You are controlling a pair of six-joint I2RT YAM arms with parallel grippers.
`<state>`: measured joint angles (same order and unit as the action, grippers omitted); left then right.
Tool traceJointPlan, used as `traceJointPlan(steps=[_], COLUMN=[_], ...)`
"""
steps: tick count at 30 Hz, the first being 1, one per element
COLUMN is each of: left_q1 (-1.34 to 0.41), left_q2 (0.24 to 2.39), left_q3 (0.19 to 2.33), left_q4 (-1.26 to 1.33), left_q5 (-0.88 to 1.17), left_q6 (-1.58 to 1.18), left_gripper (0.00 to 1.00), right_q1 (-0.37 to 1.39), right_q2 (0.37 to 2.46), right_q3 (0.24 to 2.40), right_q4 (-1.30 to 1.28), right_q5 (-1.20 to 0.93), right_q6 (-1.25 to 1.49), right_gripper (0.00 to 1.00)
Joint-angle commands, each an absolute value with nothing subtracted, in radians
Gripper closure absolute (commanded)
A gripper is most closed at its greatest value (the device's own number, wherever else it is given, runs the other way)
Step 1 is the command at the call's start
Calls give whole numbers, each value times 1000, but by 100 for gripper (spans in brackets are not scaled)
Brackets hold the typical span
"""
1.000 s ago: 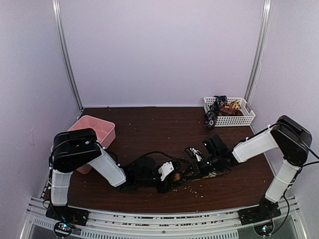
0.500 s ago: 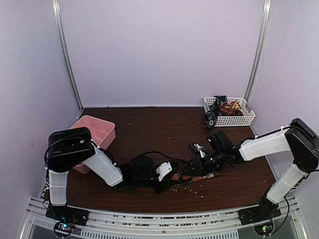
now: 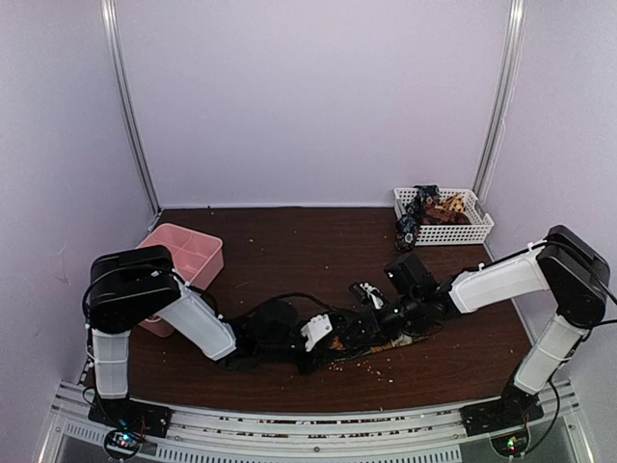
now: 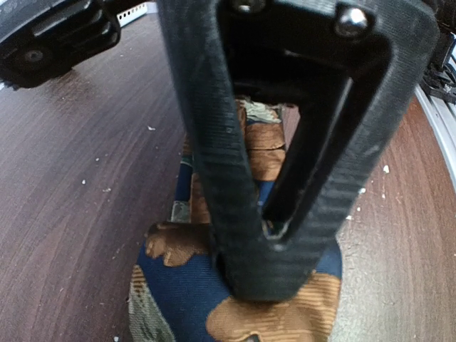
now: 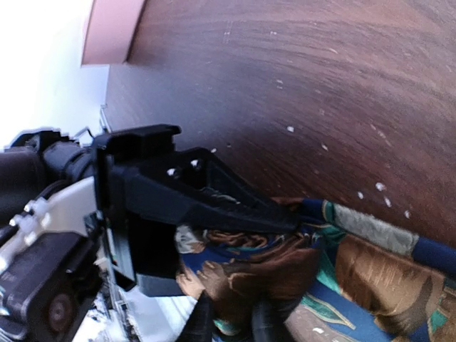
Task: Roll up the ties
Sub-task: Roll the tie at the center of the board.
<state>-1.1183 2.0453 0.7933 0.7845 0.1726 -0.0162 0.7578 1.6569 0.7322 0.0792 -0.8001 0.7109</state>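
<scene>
A tie (image 3: 390, 344) with a dark blue, brown and green pattern lies on the dark table near the front middle. My left gripper (image 3: 331, 340) is partly open at its bunched end and presses down on the blue and orange fabric (image 4: 178, 285); the fingertips (image 4: 274, 263) are apart. My right gripper (image 3: 363, 321) sits right beside it, tips (image 5: 234, 322) closing on the brown folds (image 5: 285, 267). The left gripper (image 5: 206, 199) fills the left of the right wrist view. More ties (image 3: 424, 207) lie in a basket.
A white mesh basket (image 3: 482, 231) stands at the back right corner. A pink box (image 3: 188, 253) stands at the left. Pale crumbs (image 3: 378, 367) are scattered on the table in front of the tie. Both arms lie low across the front middle.
My right gripper has moved left, closer to the left gripper, over the tie. The left gripper has stayed almost in place on the bunched end.
</scene>
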Motion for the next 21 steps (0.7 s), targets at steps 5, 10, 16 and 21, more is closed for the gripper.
traceJointPlan(steps=[5,10,16,21], left_q1=[-1120,-1120,-1133,-1138], left_q2=[2005,1985,2014,2047], left_q3=[776,775,785,809], left_q4=[687,755,852,898], left_q5=[163,150,153,145], left_q6=[-10,-9,-3,-11], left_gripper=[45,31,24,23], right_q1=[741,707,651,627], right_q2=[1688,1689,1718,1781], right_q3=[698,645,616,620], right_q4=[22,26,18,7], right_q5=[-728,-727,-716,-690], right_q6=[661,641,605,580], right_gripper=[100,100,100,100])
